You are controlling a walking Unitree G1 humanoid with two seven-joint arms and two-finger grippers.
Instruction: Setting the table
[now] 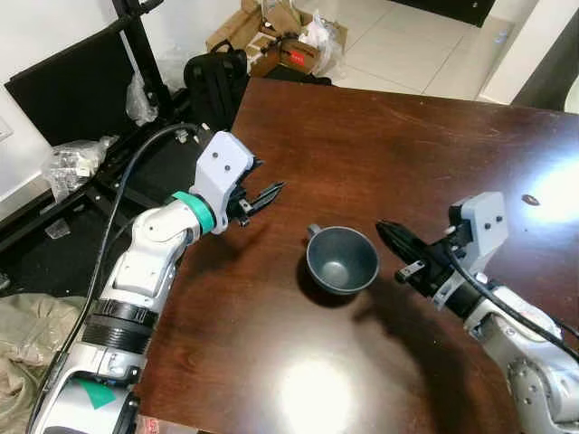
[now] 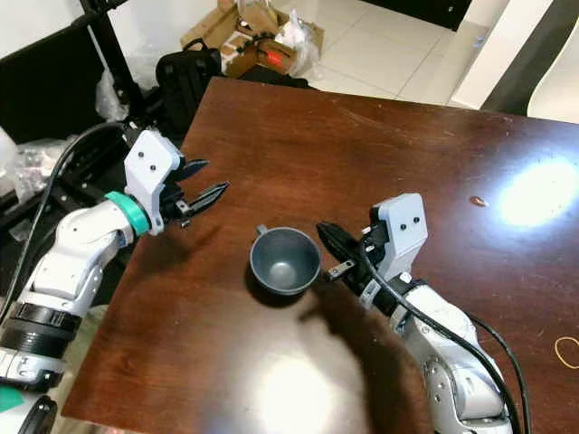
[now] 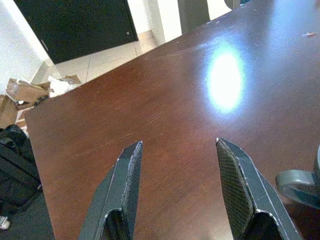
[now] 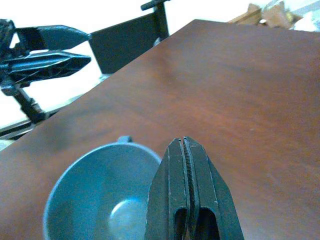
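A grey-blue cup [image 1: 342,260] with a small handle stands upright and empty on the dark wooden table [image 1: 407,136], its handle turned toward the far left. My left gripper [image 1: 270,177] hovers open over the table to the cup's left, nothing between its fingers [image 3: 125,175]. My right gripper [image 1: 384,229] is shut and empty, its tips just right of the cup's rim and slightly above it. In the right wrist view the closed fingers [image 4: 184,165] lie close over the cup [image 4: 95,195].
The table's left edge [image 1: 194,271] runs beside my left arm, with the floor below it. Beyond it are a black bag [image 1: 213,77], cardboard boxes [image 1: 271,36] and plastic bags [image 1: 72,163]. A rubber band [image 2: 568,351] lies at the table's right.
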